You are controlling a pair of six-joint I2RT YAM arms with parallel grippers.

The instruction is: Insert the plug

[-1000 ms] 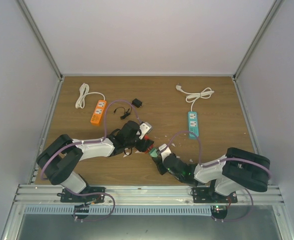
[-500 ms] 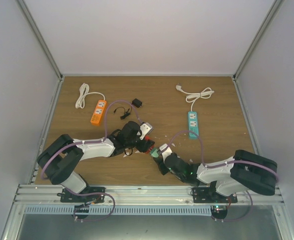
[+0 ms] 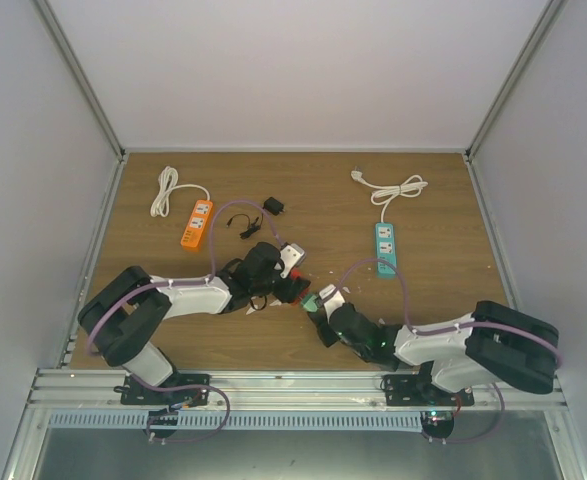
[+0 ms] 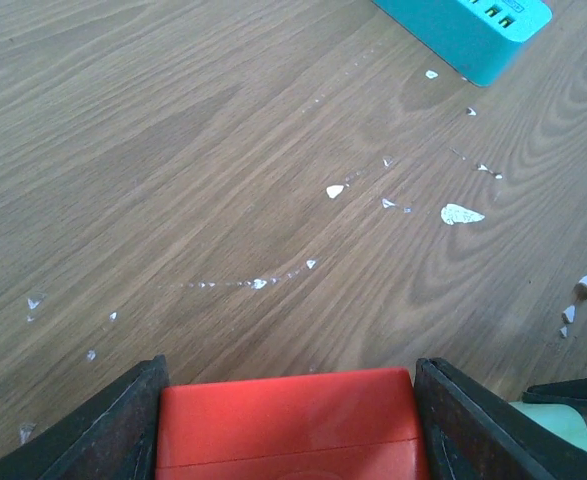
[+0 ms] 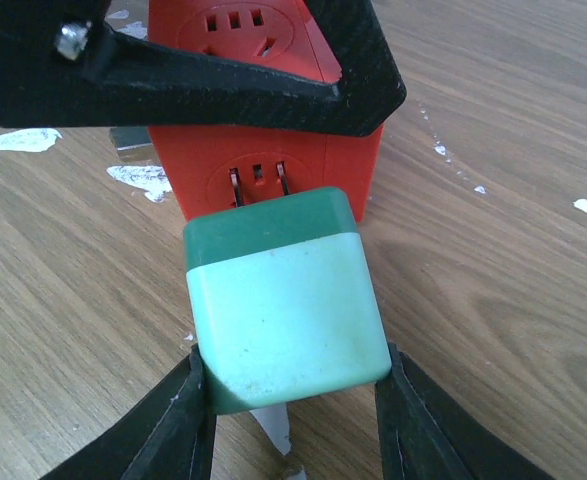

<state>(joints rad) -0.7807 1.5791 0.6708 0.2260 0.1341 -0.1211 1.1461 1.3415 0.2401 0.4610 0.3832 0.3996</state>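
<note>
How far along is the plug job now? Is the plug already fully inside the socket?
Done: the left hand grips the red socket block and the right hand grips the green plug. In hand: the prongs sit at the slots of the block's side outlet, with bare metal showing in the gap. Left: press the plug in until it seats flush.

Between the left jaws, the red socket block (image 4: 288,420) runs off the bottom edge of the left wrist view, its sockets unseen there. Beside those jaws only a corner of the green plug (image 4: 568,430) shows; ahead of them the teal power strip (image 4: 468,30) is cut by the top edge. Ahead of the right jaws, the prongs (image 5: 279,182) are half hidden behind the plug, and their depth in the block cannot be told.
</note>
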